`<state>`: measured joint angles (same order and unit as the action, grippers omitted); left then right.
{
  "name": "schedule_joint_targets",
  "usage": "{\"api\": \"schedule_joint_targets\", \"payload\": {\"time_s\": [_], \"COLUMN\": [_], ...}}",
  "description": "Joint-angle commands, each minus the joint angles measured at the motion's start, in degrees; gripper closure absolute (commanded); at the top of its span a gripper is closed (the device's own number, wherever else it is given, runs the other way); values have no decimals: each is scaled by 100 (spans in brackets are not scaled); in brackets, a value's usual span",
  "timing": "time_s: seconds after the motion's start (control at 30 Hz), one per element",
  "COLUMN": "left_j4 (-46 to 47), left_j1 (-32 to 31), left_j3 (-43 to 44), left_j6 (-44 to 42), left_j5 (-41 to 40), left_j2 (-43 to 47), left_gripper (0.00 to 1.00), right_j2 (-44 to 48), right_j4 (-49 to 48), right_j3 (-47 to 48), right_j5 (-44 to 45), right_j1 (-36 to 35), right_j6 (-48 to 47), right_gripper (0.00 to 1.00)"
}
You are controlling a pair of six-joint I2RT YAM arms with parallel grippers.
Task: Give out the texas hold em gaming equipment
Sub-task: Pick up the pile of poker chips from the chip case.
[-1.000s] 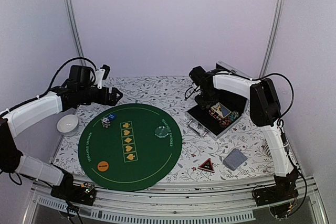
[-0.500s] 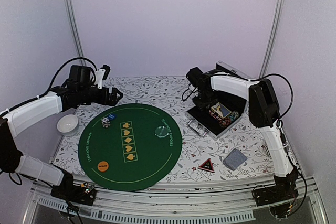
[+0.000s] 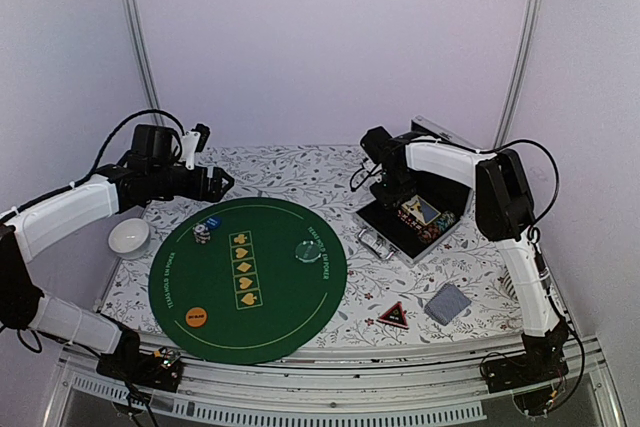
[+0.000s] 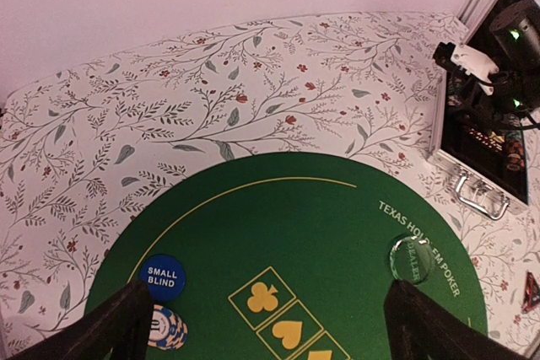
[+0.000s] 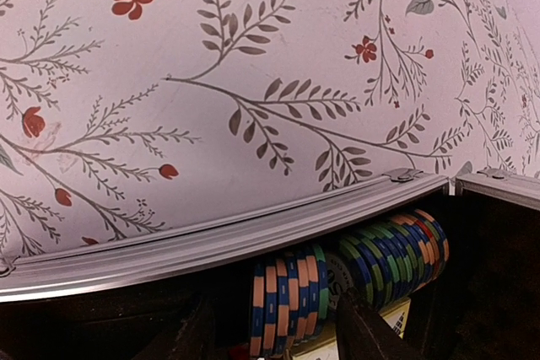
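The left tool hangs fully open and empty over the round green felt mat on the flowered worktop. The right tool stands half open inside the silver metal case, its fingers astride a row of striped poker chips, not clamped.

Plain pale lilac walls; two metal posts; floral tablecloth; light even, perhaps tinted.

The left arm reaches forward and inward, elbow bent, wrist level; the left gripper hangs with its fingers spread wide. The right arm arches over, wrist tipped down; the right gripper points downward, fingers partly apart.
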<state>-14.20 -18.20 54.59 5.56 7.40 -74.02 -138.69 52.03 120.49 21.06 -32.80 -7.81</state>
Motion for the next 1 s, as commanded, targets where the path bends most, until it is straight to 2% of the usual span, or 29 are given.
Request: {"api": "schedule_joint_targets", "payload": {"time_s": [0.0,0.27,0.63,0.77,0.87,0.97], "left_j4": [65,51,60,73,83,81], "left_j1": [68,63,70,70,70,70], "left_j3": [-62,-71,-75,-77,-88,-67], "left_j6": [-20,-38,-46,-46,-64,-73], "left_j5": [72,60,69,71,78,99], "left_j2": [-23,-25,21,12,23,11], "left_gripper": [2,2,2,2,2,2], "right_j2": [-140,-118,-41,-2,108,306], "right_j4": [-219,-284,-237,-225,-234,-216], "right_j3": [-6,-30,-247,-230,-183,-18], "right_j5": [-292,-434,-696,-756,-777,-1006], "right_j1": [113,203,324,329,352,348], "right_j6": [8,59,174,212,316,398], "right_gripper": [51,66,68,79,94,97]}}
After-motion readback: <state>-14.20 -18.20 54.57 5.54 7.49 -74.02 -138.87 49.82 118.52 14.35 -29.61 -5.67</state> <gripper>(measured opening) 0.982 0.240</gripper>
